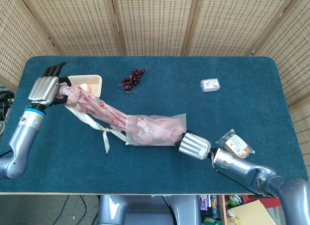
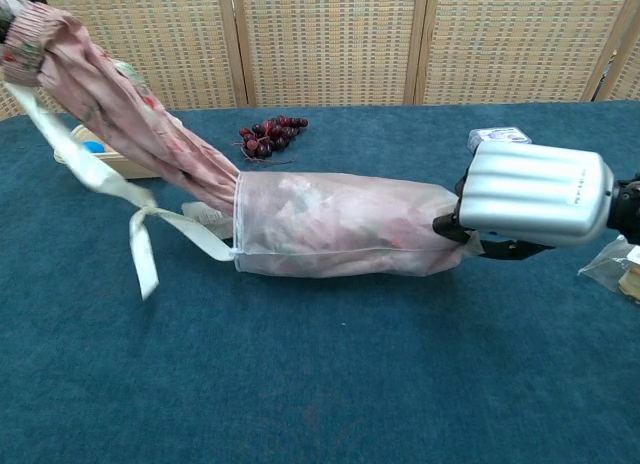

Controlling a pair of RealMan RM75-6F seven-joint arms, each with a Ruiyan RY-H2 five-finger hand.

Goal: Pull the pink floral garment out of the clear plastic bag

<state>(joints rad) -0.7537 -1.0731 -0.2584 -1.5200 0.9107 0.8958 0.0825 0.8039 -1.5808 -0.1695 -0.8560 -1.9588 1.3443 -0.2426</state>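
The pink floral garment (image 1: 94,107) (image 2: 125,109) stretches from my raised left hand down into the clear plastic bag (image 1: 157,130) (image 2: 340,224). My left hand (image 1: 46,88) grips the garment's gathered end at the far left, above the table. A white ribbon tie (image 2: 140,219) dangles from the garment. Part of the garment lies inside the bag, which rests flat on the table. My right hand (image 1: 193,146) (image 2: 535,194) grips the bag's closed end at the right.
A beige tray (image 1: 89,78) with an egg and a blue ball sits behind the garment at far left. Dark grapes (image 1: 132,78) lie mid-back. A small clear box (image 1: 210,84) is back right; a wrapped snack packet (image 1: 235,145) lies beside my right forearm.
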